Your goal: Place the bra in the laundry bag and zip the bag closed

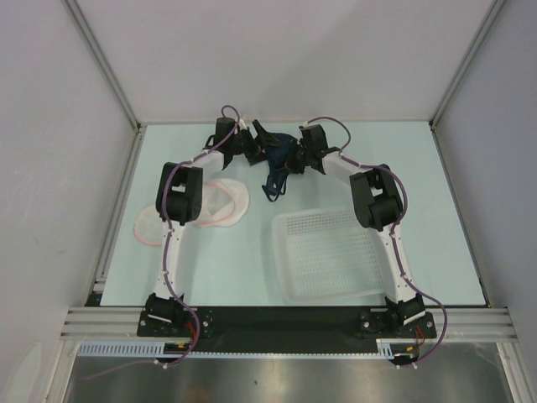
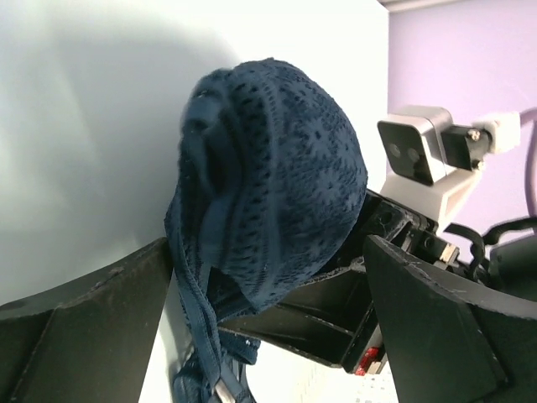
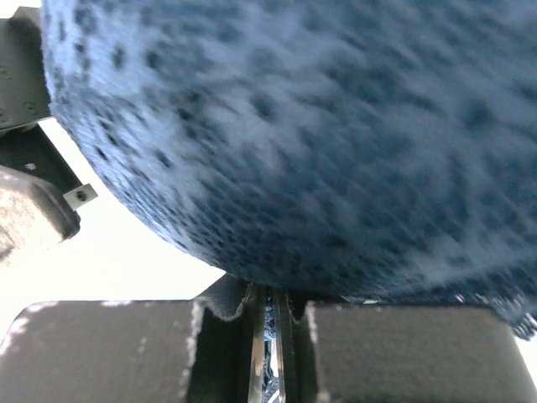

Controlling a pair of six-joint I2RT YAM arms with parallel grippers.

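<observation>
The dark navy bra [image 1: 278, 159] rests on the far middle of the table between my two grippers, its straps lying on the table. My right gripper [image 1: 295, 156] is shut on its fabric; in the right wrist view the jaws [image 3: 270, 306] are nearly closed on a thin fold, and the bra cup [image 3: 319, 126] fills the frame. My left gripper [image 1: 254, 141] is open; its fingers [image 2: 92, 327] stand wide apart around the bra cup [image 2: 268, 159], with a strap brushing the left one. The white mesh laundry bag [image 1: 226, 201] with pink rim lies open on the table at left, partly hidden by my left arm.
A white perforated plastic basket [image 1: 329, 252] stands at the near right of the table. The right gripper's body and camera [image 2: 411, 151] sit close behind the bra in the left wrist view. Enclosure walls rise behind and to both sides.
</observation>
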